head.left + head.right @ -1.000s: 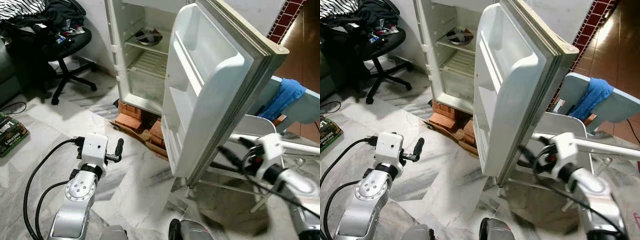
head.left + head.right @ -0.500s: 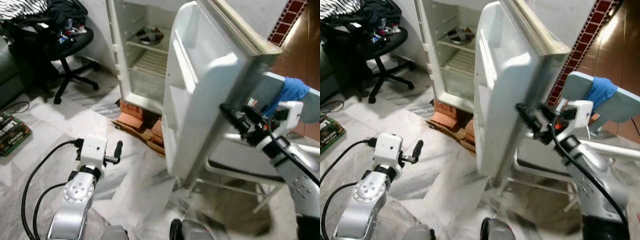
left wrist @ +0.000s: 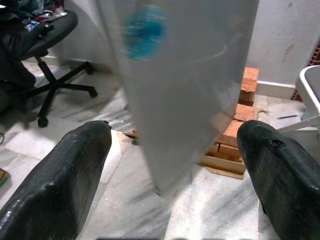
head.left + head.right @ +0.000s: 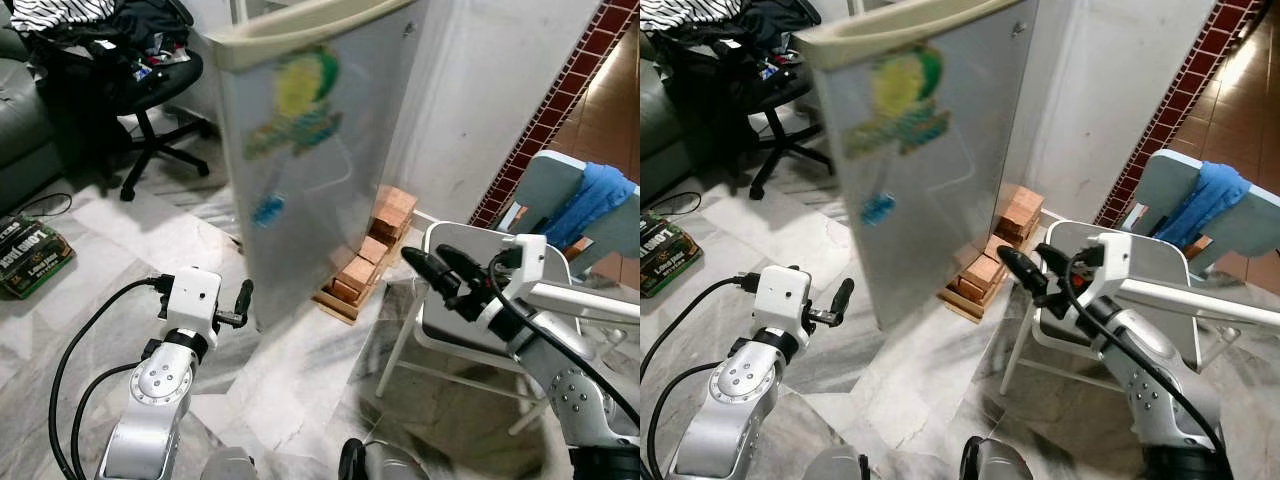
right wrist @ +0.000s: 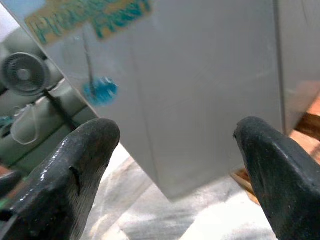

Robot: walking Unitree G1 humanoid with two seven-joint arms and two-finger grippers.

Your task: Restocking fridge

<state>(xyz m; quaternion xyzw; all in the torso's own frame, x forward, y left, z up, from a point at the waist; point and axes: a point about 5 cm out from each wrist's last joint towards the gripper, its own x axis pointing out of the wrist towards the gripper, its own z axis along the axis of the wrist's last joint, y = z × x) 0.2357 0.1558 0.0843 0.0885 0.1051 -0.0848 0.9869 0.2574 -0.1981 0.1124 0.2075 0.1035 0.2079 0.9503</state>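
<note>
The fridge door (image 4: 320,170) stands swung across the cabinet, its grey outer face towards me and blurred. It carries a yellow-green sticker (image 4: 300,90) and a small blue one (image 4: 266,208). My right gripper (image 4: 440,272) is open to the right of the door, pointing at its outer face and apart from it; the right wrist view (image 5: 177,129) has the door between the spread fingers. My left gripper (image 4: 243,302) is open low on the left, close to the door's lower corner, with nothing held (image 3: 175,131). The fridge's inside is hidden.
Red bricks (image 4: 370,255) on a wooden board prop up the fridge. A white chair (image 4: 455,325) stands under my right arm, with a blue cloth (image 4: 590,195) on a chair behind it. A black office chair (image 4: 140,90) piled with clothes stands at left, and a box (image 4: 30,260) lies on the marble floor.
The fridge door has swung from wide open to about half shut, hiding the shelves. My right gripper was up against the door's outer side and is now higher and off it. The left arm has stayed put.
</note>
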